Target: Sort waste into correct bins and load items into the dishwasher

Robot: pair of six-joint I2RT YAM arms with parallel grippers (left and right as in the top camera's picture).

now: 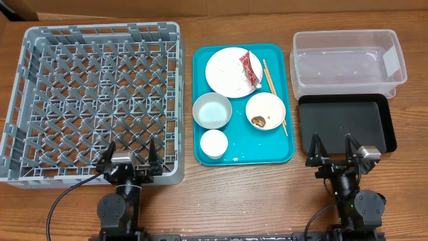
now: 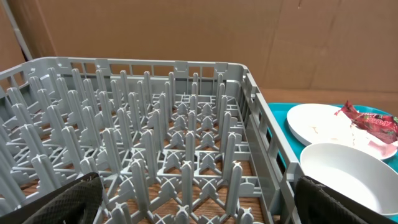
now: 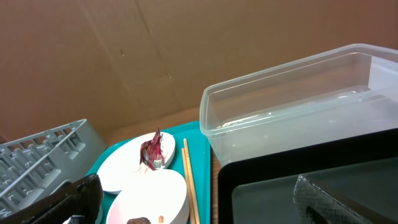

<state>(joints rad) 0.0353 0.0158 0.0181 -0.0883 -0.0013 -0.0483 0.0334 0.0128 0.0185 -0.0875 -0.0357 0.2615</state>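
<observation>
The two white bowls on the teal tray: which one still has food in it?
The right-hand bowl, next to the chopsticks: a brown lump sits in it. The left-hand bowl, nearer the grey rack, looks empty.

The counter (image 1: 234,194) is seen straight down from overhead. Both wrist views are aimed low and close toward the back: rack (image 2: 186,124) left, tub (image 3: 298,106) right. The plate (image 1: 224,70) is shared.

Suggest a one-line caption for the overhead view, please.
Left hand and right hand open before rack, teal tray with plate and wrapper, tub and black tray.
</observation>
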